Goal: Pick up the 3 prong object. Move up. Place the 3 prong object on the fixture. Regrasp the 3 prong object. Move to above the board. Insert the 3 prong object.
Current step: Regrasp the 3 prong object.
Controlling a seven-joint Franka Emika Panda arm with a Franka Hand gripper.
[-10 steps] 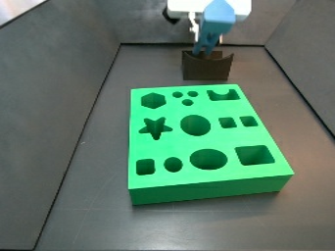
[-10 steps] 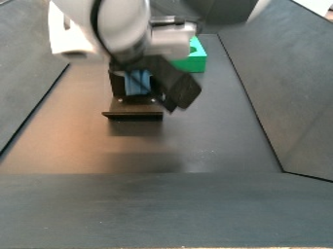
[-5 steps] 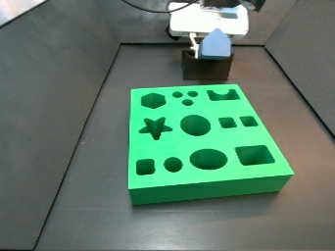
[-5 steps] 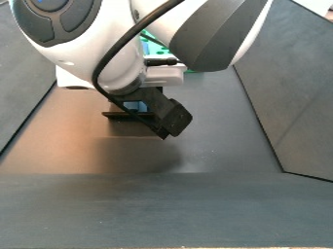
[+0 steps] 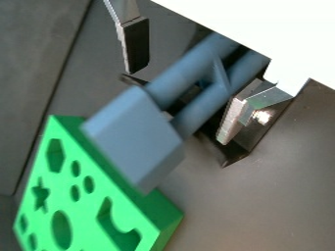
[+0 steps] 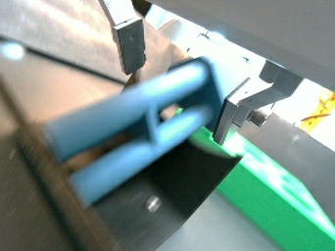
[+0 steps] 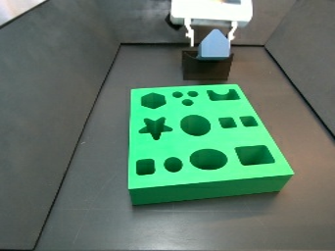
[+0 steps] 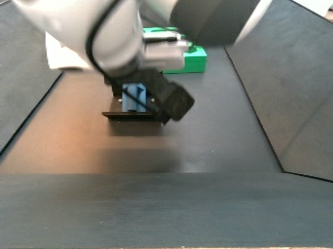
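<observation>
The 3 prong object (image 5: 183,98) (steel-blue, long-pronged) rests on the fixture (image 7: 206,66), gripper (image 5: 197,74) spread apart.

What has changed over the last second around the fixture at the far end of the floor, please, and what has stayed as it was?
The gripper has turned over the fixture, bringing the 3 prong object from prongs-down to lying back on the fixture. In a wrist view the fingers stand apart on either side of the piece, so it looks released or nearly so. The fixture and the board have stayed put.
</observation>
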